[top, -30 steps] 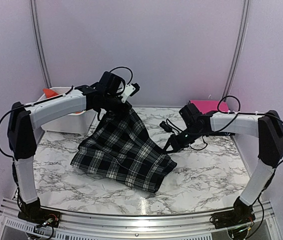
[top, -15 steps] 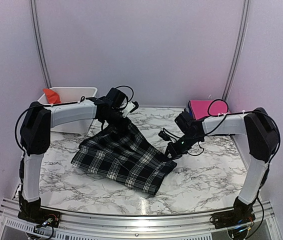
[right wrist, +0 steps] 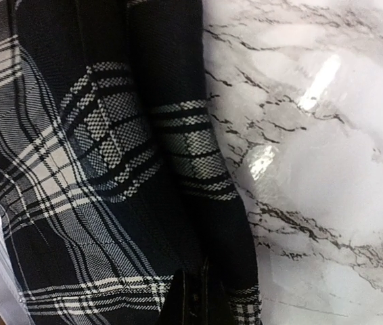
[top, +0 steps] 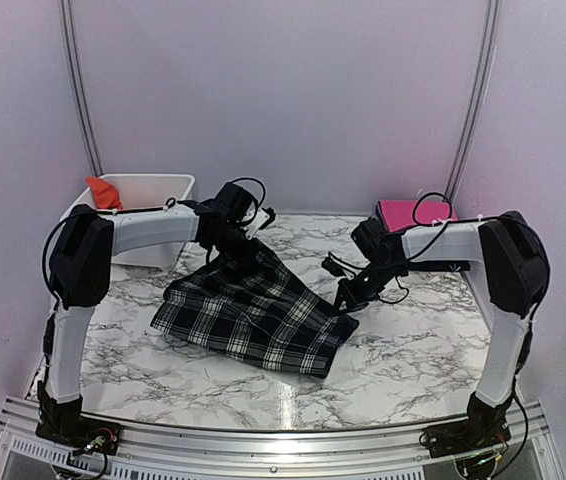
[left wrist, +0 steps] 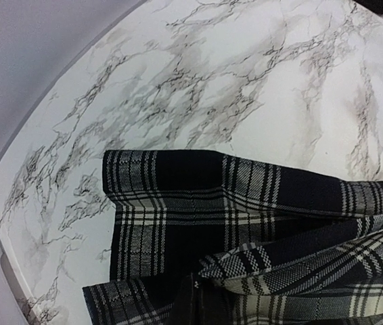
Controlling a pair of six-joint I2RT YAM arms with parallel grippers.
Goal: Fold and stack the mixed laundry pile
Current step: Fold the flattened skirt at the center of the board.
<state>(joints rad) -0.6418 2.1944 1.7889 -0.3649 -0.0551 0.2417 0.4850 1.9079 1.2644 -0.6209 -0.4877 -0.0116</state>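
Plaid shirt spread on marble table, long axis left-right, far corner peaked toward back. Left gripper pinches that peak; right gripper clamps right corner. Orange t-shirt sits in bin.

Nothing readable anywhere here, honestly: no labels, brands, numbers or signs in any of the views.

Left arm and right arm stretched low toward the middle, fingers (both pairs) pinched closed.
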